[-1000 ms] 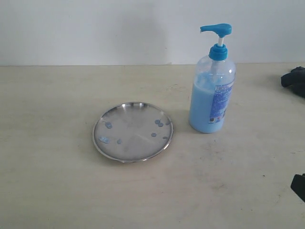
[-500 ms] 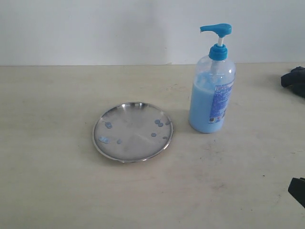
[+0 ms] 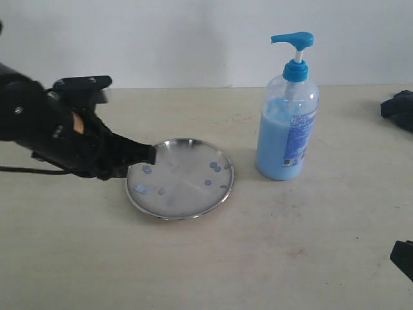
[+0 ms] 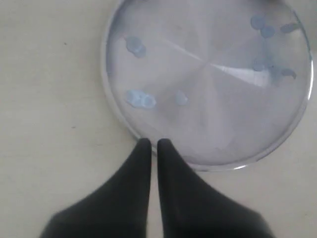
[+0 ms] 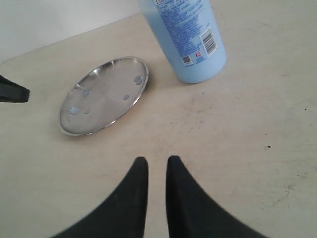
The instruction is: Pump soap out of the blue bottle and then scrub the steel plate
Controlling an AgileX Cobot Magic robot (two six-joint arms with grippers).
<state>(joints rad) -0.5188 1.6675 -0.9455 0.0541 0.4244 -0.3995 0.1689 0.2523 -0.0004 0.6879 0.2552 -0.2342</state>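
The steel plate (image 3: 181, 194) lies flat on the table, dotted with small bluish soap drops (image 3: 215, 166). To its right stands the blue bottle (image 3: 288, 132), upright and about two-thirds full of light blue soap, with its pump head (image 3: 293, 39) raised. My left gripper (image 3: 152, 154) is at the plate's left rim, shut and empty; in the left wrist view its tips (image 4: 153, 143) sit just over the rim of the plate (image 4: 213, 119). My right gripper (image 5: 157, 159) hovers over bare table, narrowly open and holding nothing, short of the plate (image 5: 106, 101) and the bottle (image 5: 188, 39).
A dark object (image 3: 399, 108) sits at the table's right edge. Part of my right arm (image 3: 404, 257) shows at the lower right corner. A pale wall rises behind the table's far edge.
My left arm has come into the exterior view from the left, and its gripper now reaches the plate's left rim. Plate and bottle have not moved.
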